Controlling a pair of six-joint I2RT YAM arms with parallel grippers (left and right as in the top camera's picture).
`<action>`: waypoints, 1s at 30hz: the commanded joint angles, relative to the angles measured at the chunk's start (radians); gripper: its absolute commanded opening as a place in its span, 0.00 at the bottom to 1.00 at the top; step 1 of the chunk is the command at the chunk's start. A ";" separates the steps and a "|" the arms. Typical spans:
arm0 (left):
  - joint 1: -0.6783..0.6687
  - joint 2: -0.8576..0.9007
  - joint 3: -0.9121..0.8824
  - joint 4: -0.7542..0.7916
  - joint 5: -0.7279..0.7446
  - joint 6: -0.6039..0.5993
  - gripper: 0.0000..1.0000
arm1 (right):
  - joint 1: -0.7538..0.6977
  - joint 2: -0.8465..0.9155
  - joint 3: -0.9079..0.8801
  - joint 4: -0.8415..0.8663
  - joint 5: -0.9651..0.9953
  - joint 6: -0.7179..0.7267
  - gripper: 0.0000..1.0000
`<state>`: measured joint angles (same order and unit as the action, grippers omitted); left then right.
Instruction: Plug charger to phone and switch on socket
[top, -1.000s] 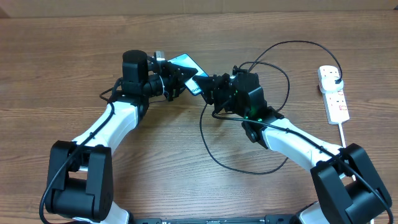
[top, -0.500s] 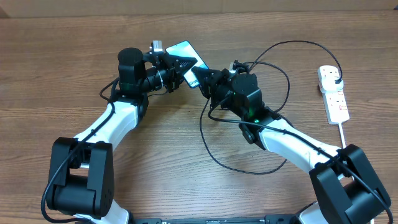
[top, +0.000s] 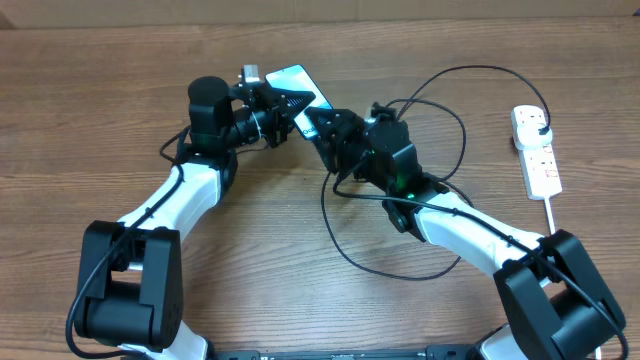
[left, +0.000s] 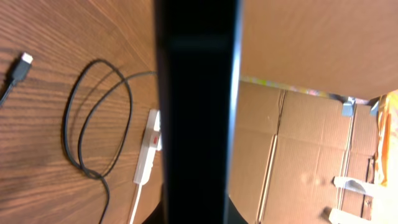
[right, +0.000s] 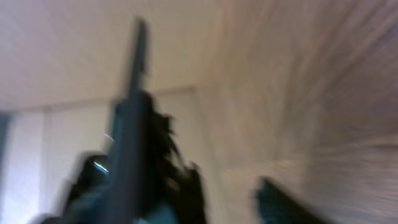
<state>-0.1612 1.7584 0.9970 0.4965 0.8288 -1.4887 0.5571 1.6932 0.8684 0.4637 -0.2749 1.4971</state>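
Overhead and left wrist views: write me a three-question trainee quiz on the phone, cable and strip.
1. What colour is the strip?
2. True or false: the left gripper grips the phone.
3. The cable's tip is: A in the phone; B loose on the table; C in the strip.
Key: 1 white; 2 true; 3 B.

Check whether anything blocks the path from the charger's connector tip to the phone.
The right gripper does. The connector tip lies loose on the table, apart from the phone held by the left gripper; the right gripper sits beside the phone's lower end.
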 joint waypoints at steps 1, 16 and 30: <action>0.037 -0.030 0.045 0.039 0.011 0.032 0.04 | -0.014 0.024 -0.037 -0.085 -0.189 -0.199 1.00; 0.208 -0.030 0.045 -0.254 0.311 0.335 0.04 | -0.166 -0.229 -0.037 -0.558 -0.097 -0.815 1.00; 0.220 -0.029 0.045 -0.254 0.558 0.551 0.04 | -0.166 -0.377 -0.037 -0.768 -0.009 -0.953 1.00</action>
<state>0.0486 1.7592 1.0077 0.2352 1.2961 -1.0088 0.3885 1.3430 0.8360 -0.2939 -0.3061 0.5816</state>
